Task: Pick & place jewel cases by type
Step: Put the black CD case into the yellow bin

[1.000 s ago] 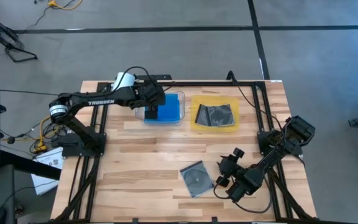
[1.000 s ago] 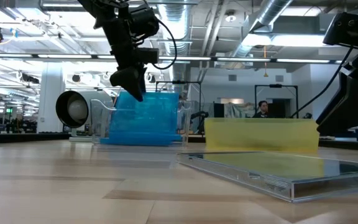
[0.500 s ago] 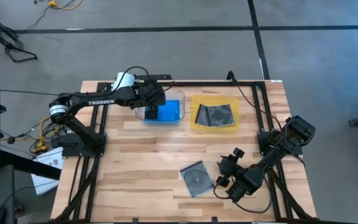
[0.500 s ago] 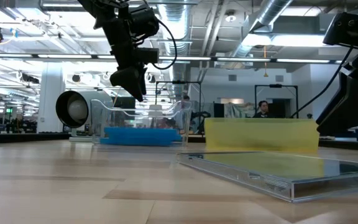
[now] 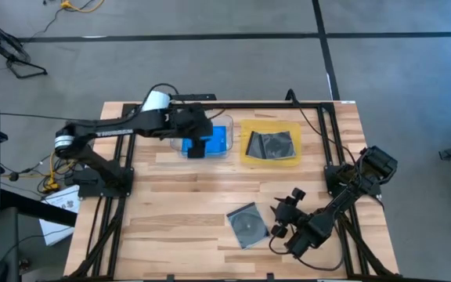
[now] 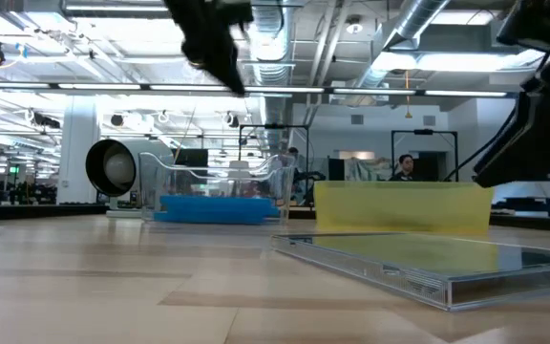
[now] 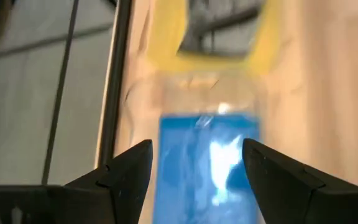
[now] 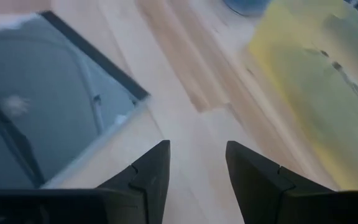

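Standing by the bench [image 5: 178, 196], I count what can be counted. In the clear tray [image 5: 227, 125] at the far side lies blue [image 5: 219, 141]: bright blue jewel cases stacked flat, though how many are in the pile I cannot tell from above or from the level view, where they read as one low blue slab [image 6: 216, 208]. Next to it on the right, the yellow tray [image 5: 271, 160] holds grey-clear cases with dark discs [image 5: 270, 144]; two seem to lie there side by side, overlapping. One more grey-clear case [image 5: 247, 224] sits alone on the bare wood near the front edge, flat, its disc showing through.

The left gripper [image 5: 196, 146] hangs over the near end of the clear tray, above the blue stack, its jaws spread wide with nothing between them; its wrist camera looks down at a slant on the blue surface [image 7: 207, 168]. The right gripper [image 5: 279, 220] hovers just beside the lone case, on its right, jaws partly apart and empty, the case's edge [image 8: 48, 118] showing ahead of its fingers [image 8: 148, 177].

A white roll [image 5: 156, 102] lies at the bench's far-left corner.
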Available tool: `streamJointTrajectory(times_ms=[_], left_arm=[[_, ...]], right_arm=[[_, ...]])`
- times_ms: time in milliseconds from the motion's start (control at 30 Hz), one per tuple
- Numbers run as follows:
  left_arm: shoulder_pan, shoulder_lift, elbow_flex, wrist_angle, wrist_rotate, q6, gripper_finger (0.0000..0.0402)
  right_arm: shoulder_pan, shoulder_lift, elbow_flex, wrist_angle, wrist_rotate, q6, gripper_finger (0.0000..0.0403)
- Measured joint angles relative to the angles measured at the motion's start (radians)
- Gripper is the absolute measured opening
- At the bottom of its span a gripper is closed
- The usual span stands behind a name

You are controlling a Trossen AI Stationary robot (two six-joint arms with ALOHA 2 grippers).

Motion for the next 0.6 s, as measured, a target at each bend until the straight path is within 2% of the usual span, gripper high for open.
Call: streamJointTrajectory(times_ms=[333, 600], left_arm=[[-0.234, -0.085, 0.034, -0.016, 0.148, -0.127, 0.0243], [-0.380, -0.070, 0.023, -0.018, 0.154, -0.179, 0.0243]], right_arm=[[0.002, 0.000, 0.006, 0.187, 0.006, -0.169, 0.0150], [0.017, 0.000, 0.129, 0.186, 0.040, -0.281, 0.0150]])
